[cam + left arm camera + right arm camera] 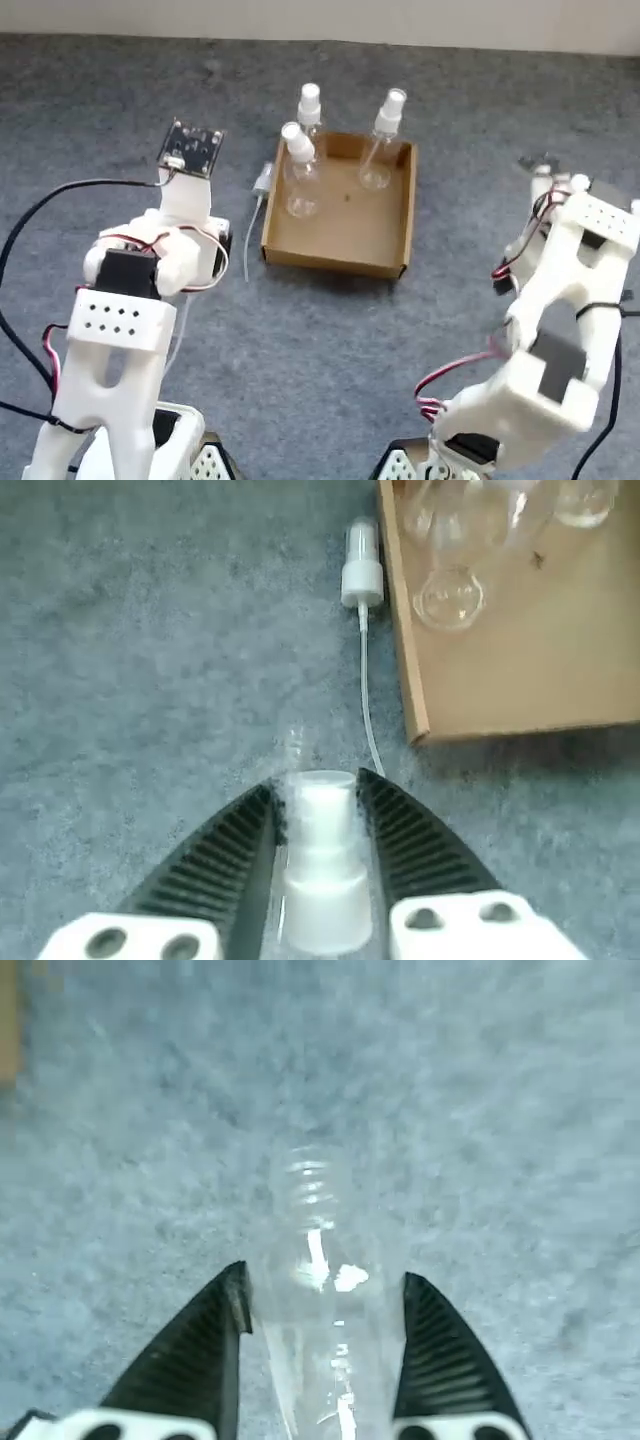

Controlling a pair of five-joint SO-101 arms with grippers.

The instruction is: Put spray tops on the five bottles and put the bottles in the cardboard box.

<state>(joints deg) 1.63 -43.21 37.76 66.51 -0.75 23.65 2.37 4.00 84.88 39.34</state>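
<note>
"Three clear plastic bottles with white spray tops (302,175) stand upright at the shallow brown cardboard box (335,258). Two are plainly inside. The third is at the far-left corner, and its neighbour hides its base. What has each arm got?"

"The right tool (325,1278) is clamped on an uncapped clear plastic bottle (312,1220). The jaws sit on the body and the threaded neck pokes out in front. It hangs over the grey felt worktop (520,1110), well apart from the box on that arm's own side. The left tool (318,788) is closed around a white plastic spray top (322,880) on the box's other side."

"And the one lying loose?"

"A second white spray top with a thin dip tube (361,575) lies flat on the worktop just beside the box's wall. Its tube trails back toward the left tool."

"How would you expect the bottle to handle?"

"Very light, I'd judge, thin-walled and slick. Squeeze it hard and it may dent or squirt out of the jaws. The body below the shoulder is the place to hold it, which leaves the threads free."

"And the spray top?"

"Light and stiff, but small, so it could twist in the grip. I'd take it across the rigid collar or cap. The dip tube is the soft part and will likely bend, so it has to be fed into the neck before the collar seats. I can't make out the held top's tube from here."
</note>
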